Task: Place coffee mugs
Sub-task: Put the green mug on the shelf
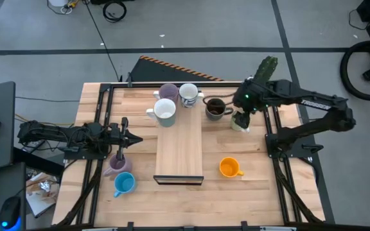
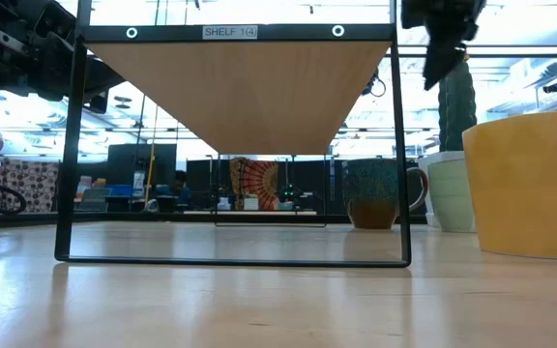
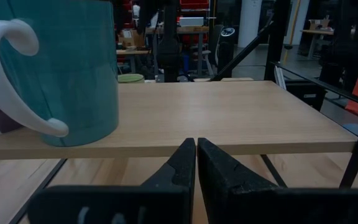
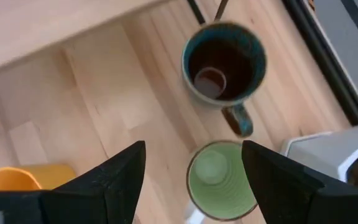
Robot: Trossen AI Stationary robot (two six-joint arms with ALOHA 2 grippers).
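Front edge: blue mug stands upright on the tabletop, left of the shelf foot, with a purple mug just behind it.
Orange mug: orange mug sits upright on the tabletop, right of the shelf, handle turned to the right.
Left claw: left claw hovers over the tabletop's left side, fingers pressed together with nothing between them, pointing at the shelf's edge.
Shelf load: teal mug stands at the far end of the wooden shelf; a second purple mug and a white-grey mug stand close behind it.
Brown mug: dark brown mug stands upright on the tabletop just right of the shelf's far end, handle toward the light green mug.
Right claw: right claw hangs directly over the light green mug, fingers spread wide on either side of its rim, gripping nothing.
Far corner: cactus pot stands just beside the green mug.
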